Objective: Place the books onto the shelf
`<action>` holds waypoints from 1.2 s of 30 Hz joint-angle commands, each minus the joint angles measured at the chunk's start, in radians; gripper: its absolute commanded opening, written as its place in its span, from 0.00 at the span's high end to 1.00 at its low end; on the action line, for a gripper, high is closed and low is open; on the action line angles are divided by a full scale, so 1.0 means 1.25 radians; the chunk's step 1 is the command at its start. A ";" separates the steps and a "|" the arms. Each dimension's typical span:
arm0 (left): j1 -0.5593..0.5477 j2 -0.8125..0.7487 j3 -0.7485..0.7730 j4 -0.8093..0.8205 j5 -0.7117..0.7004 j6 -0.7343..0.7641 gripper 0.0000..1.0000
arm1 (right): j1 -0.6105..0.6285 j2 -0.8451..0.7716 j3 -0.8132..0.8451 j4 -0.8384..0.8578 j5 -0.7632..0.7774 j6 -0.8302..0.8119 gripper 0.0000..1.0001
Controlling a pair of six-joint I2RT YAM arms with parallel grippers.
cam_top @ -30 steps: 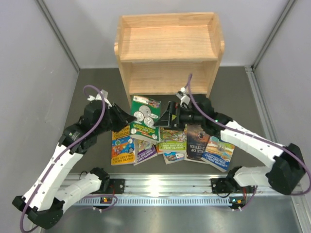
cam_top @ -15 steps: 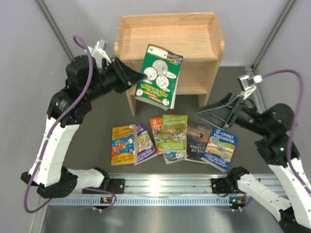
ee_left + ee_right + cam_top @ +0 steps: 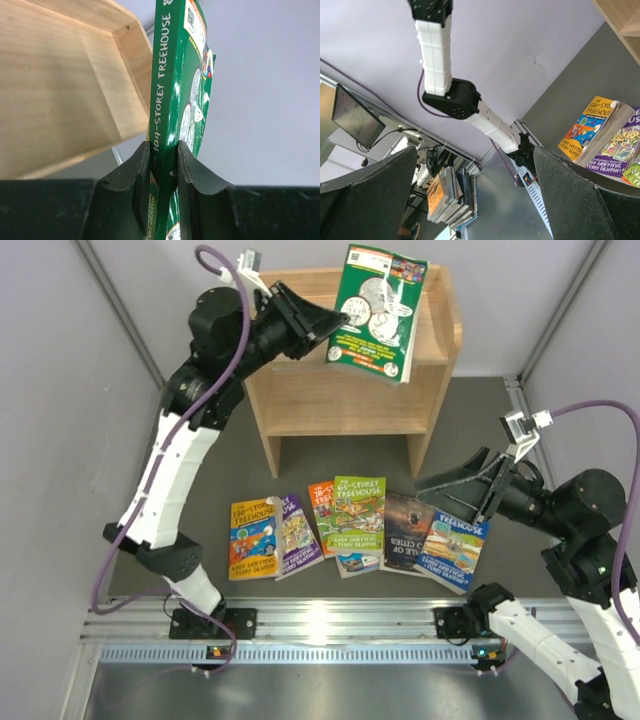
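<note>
Quick rundown of how our rig looked: the left arm (image 3: 175, 465) and the right arm (image 3: 525, 628) both had blocky white link shells joined by rounded black joint housings (image 3: 222, 325). A thin purple cable (image 3: 600, 405) looped off each wrist. The left gripper (image 3: 162, 167) had matte black, curved fingers (image 3: 132, 185), and the right gripper (image 3: 475, 150) had the same dull black wedges. Both bases sat on a ribbed silver metal rail (image 3: 330, 625).

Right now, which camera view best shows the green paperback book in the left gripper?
The top external view: nearly the whole cover of the green paperback book shows, near the top of the light wooden shelf. The left wrist view shows its spine and part of the cover at a steep angle, pinched in the left gripper. The right wrist view does not show it.
</note>
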 commanded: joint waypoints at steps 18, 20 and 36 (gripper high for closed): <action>-0.063 0.335 0.152 0.240 -0.132 -0.204 0.86 | -0.009 -0.040 0.001 -0.130 0.028 -0.049 0.00; -0.073 0.342 0.154 0.240 -0.130 -0.206 0.77 | -0.009 -0.041 -0.005 -0.133 0.028 -0.051 0.00; -0.087 0.291 0.153 0.168 -0.175 -0.065 0.01 | -0.010 -0.059 -0.047 -0.145 0.024 -0.054 0.00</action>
